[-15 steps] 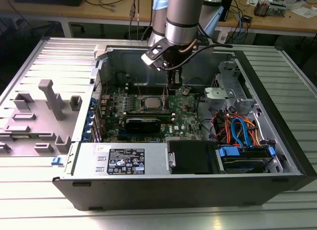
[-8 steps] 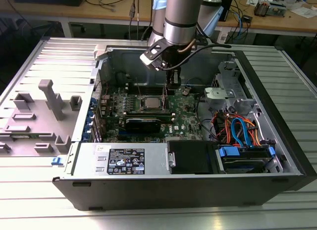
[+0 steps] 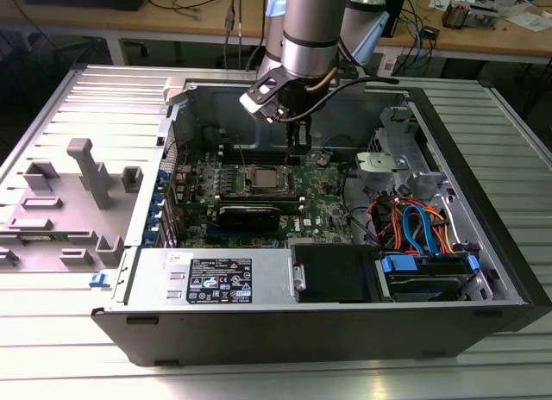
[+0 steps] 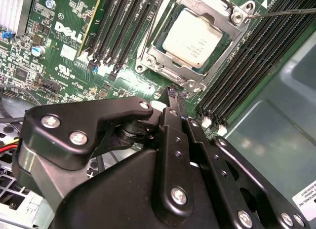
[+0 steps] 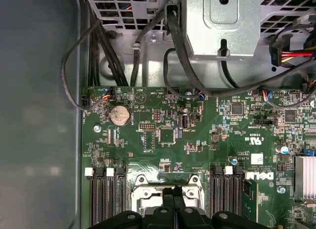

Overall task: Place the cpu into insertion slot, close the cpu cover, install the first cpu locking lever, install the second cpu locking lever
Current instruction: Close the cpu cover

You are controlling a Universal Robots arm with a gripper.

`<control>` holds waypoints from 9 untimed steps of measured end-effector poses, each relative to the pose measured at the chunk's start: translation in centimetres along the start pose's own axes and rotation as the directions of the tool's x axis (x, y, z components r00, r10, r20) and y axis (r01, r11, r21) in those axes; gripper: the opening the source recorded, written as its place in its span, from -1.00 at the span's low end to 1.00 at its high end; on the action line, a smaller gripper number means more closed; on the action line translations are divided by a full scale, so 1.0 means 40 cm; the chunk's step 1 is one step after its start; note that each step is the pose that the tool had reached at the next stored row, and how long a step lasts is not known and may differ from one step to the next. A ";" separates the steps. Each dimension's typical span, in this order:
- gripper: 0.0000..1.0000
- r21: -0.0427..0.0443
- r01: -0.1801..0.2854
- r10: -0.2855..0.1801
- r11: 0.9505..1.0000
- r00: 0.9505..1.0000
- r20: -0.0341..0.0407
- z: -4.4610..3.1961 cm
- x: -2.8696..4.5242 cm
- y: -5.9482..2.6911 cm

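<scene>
Silver-grey cylindrical arm (image 3: 310,25) with pale blue joint caps (image 3: 276,3) and a black cable (image 3: 349,85) looped off the wrist, ending in a matte black gripper (image 4: 174,94) of flat bar links, rounded housings, silver screws (image 4: 178,195), slim narrow fingers (image 4: 171,103).

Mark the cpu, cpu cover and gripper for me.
cpu (image 4: 197,39): second wrist view, centre of metal top.
cpu cover (image 4: 170,61): second wrist view, frame's side bar.
gripper (image 4: 175,96): second wrist view, between fingertips.
</scene>
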State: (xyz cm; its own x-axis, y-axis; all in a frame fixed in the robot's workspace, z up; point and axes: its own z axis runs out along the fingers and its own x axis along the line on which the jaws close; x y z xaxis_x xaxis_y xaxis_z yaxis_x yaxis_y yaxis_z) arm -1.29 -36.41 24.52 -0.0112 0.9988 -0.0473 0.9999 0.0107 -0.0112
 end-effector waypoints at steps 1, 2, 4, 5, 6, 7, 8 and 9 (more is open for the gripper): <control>-0.79 0.000 0.000 0.000 1.000 1.000 0.000 0.000 0.000 0.000; -0.79 0.000 0.000 0.000 1.000 1.000 0.000 0.000 0.000 0.000; -0.79 0.000 0.000 0.000 1.000 1.000 0.000 0.000 0.000 -0.003; -0.79 0.000 0.000 0.000 1.000 1.000 0.000 0.001 0.000 -0.008; -0.79 0.000 0.000 0.000 1.000 1.000 0.000 0.001 0.000 -0.013; -0.79 -0.001 0.000 0.000 1.000 1.000 0.000 0.003 0.000 -0.022; -0.79 -0.001 0.000 0.000 1.000 1.000 0.000 0.004 0.000 -0.030; -0.79 -0.001 0.000 0.000 1.000 1.000 0.000 0.005 0.000 -0.038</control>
State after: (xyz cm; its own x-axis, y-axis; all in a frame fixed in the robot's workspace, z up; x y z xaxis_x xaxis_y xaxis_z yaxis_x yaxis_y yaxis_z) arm -2.83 -36.42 24.34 -0.0109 0.9988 -0.0474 0.9999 0.0104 -0.0106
